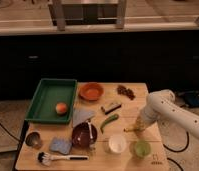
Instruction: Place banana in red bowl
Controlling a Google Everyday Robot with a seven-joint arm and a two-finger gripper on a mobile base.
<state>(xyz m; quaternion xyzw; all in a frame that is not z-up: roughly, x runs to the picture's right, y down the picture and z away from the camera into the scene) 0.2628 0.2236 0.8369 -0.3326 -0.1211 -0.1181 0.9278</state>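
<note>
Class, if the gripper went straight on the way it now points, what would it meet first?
The gripper, over the right of the wooden table, points downward. The banana lies just beneath its tip, so it would probably meet that first. Whether they already touch is unclear.

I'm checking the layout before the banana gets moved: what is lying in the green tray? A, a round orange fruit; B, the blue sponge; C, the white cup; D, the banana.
A: a round orange fruit is the only thing in the green tray, while the gripper is down at the banana, far to the right of the tray.
</note>
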